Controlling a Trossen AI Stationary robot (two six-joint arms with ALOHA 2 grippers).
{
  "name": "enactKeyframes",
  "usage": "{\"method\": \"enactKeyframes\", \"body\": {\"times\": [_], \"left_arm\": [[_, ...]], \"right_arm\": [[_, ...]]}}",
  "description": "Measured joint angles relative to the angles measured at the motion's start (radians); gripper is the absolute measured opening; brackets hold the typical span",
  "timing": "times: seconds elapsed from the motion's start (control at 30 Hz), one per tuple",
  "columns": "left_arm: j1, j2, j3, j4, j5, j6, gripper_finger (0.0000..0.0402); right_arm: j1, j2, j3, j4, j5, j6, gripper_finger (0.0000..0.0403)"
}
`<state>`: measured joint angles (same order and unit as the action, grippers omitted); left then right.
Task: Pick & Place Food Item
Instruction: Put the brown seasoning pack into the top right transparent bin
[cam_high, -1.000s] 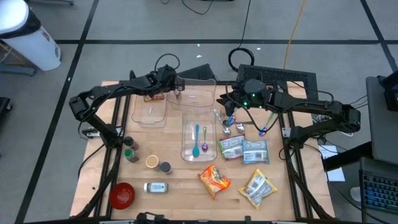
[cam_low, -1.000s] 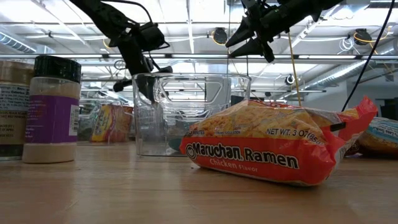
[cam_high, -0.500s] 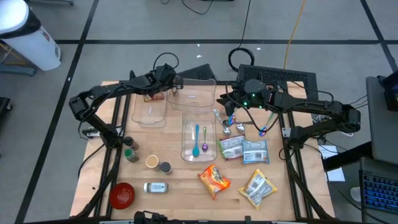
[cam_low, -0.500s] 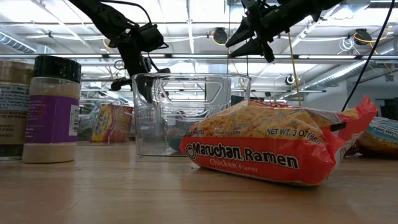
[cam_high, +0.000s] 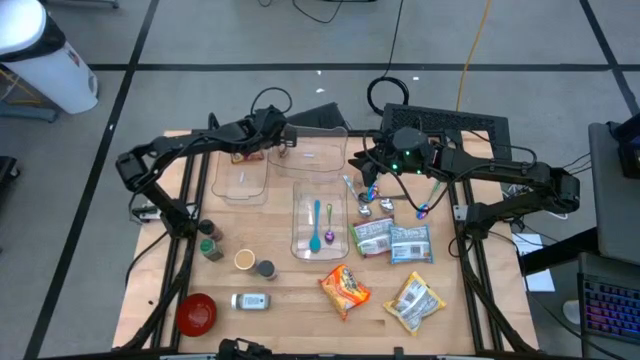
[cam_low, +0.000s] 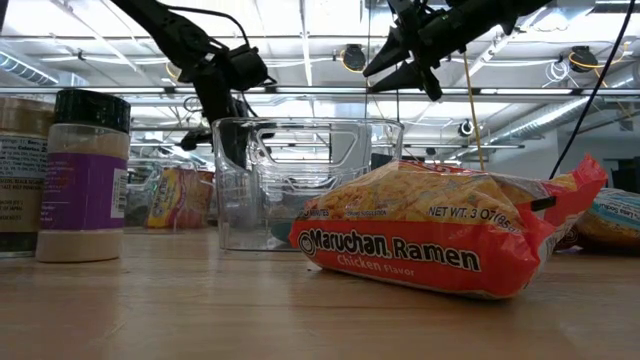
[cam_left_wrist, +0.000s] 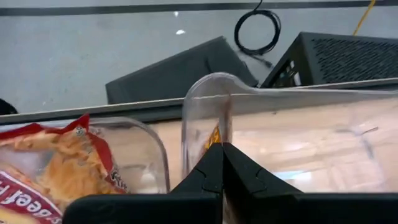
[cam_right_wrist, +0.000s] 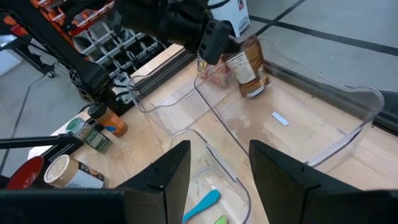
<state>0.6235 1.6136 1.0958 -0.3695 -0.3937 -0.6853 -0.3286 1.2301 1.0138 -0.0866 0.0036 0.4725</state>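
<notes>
A brown-labelled jar (cam_right_wrist: 249, 70) (tilted) rests in the far clear bin (cam_right_wrist: 323, 121), just below the shut left end effector (cam_right_wrist: 214, 43). The right end effector (cam_high: 368, 176) hovers apart, holding nothing.

Two dark, slender jointed arms are showing black cables looping alongside their links. The right arm (cam_high: 500, 180) is glowing with small green lights near its wrist; the left arm (cam_high: 170, 150) is wearing matte black throughout.

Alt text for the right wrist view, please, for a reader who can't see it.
The left gripper, jaws shut, hangs over a clear bin by a small brown jar. The right gripper has its jaws open in the foreground, above a bin holding a blue utensil.
</notes>
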Motion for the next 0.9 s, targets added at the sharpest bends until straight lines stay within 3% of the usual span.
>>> {"method": "enactKeyframes", "body": {"times": [0.47,0.9], "left_arm": [[0.001,0.001,0.0,-0.004,0.0,0.002,0.0009],[0.0,0.001,0.0,0.006,0.005,-0.008,0.0078]], "right_arm": [[0.0,0.0,0.0,-0.001,0.0,0.006,0.0155],[0.0,0.0,0.0,-0.001,0.0,0.006,0.0155]]}}
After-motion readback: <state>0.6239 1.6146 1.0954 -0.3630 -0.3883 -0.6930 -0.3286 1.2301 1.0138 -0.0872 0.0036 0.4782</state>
